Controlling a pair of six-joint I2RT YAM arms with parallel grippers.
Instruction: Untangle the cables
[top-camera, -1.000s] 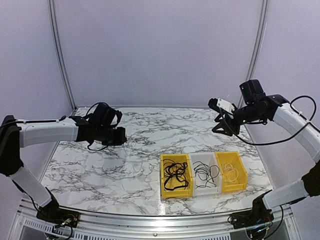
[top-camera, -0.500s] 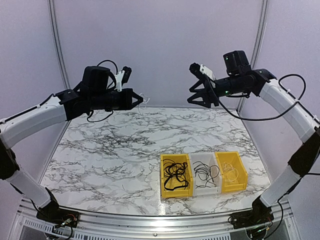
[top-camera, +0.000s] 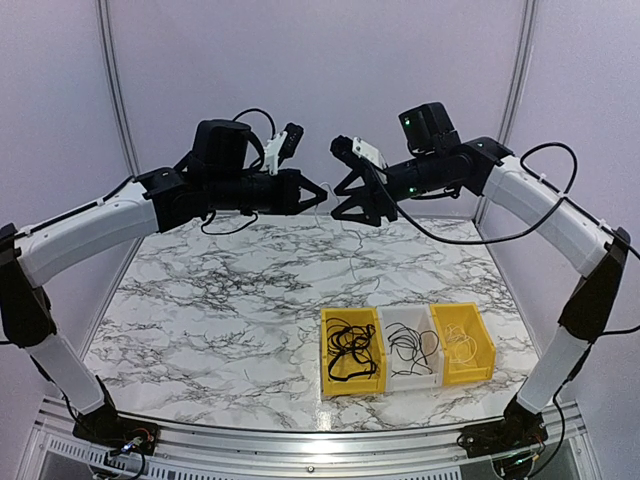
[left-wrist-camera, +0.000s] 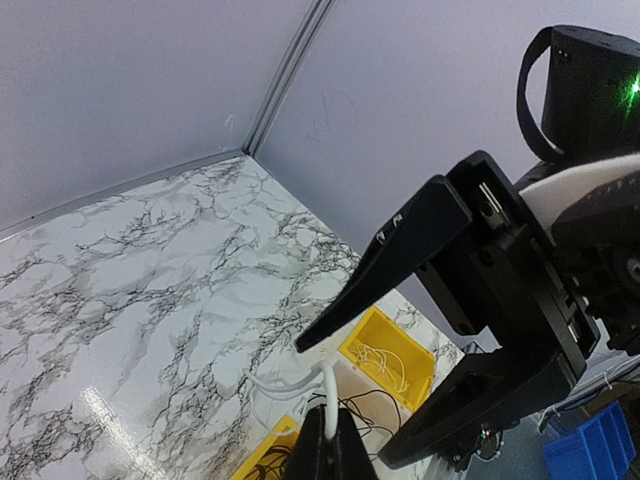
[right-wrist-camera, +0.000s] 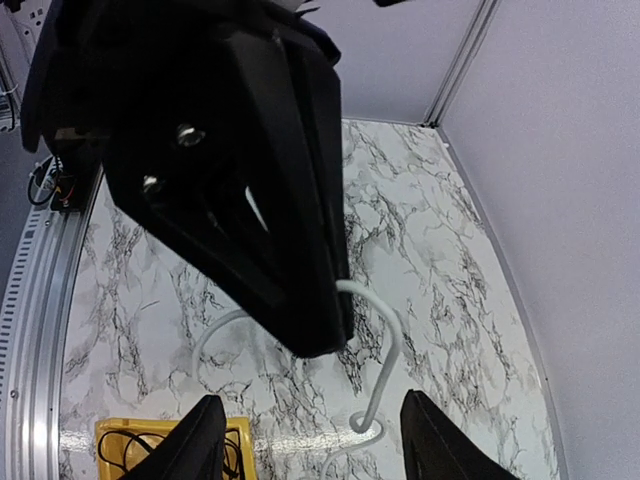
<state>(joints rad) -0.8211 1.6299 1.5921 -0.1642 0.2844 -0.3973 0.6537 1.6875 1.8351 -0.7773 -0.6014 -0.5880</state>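
My left gripper (top-camera: 321, 193) is raised high over the back of the table and is shut on a thin white cable (left-wrist-camera: 328, 392). The cable curls down from its tips, and it also shows in the right wrist view (right-wrist-camera: 387, 345). My right gripper (top-camera: 338, 205) faces it from the right, open and empty, with the left gripper's tip and the cable in front of the gap between its fingers. In the left wrist view my left gripper (left-wrist-camera: 330, 450) is at the bottom edge and the right gripper's fingers (left-wrist-camera: 395, 265) spread wide just ahead. In the right wrist view my right gripper (right-wrist-camera: 320, 440) is open below the left gripper (right-wrist-camera: 250, 180).
Three small bins stand in a row at the front right of the marble table (top-camera: 200, 300). The left yellow bin (top-camera: 326, 350) holds black cables, the white middle bin (top-camera: 410, 378) holds thin black cables, and the right yellow bin (top-camera: 484, 345) holds white cables.
Both arms have risen and swung towards each other. The left gripper has carried the white cable up and to the right, and the right gripper has moved left to meet it.
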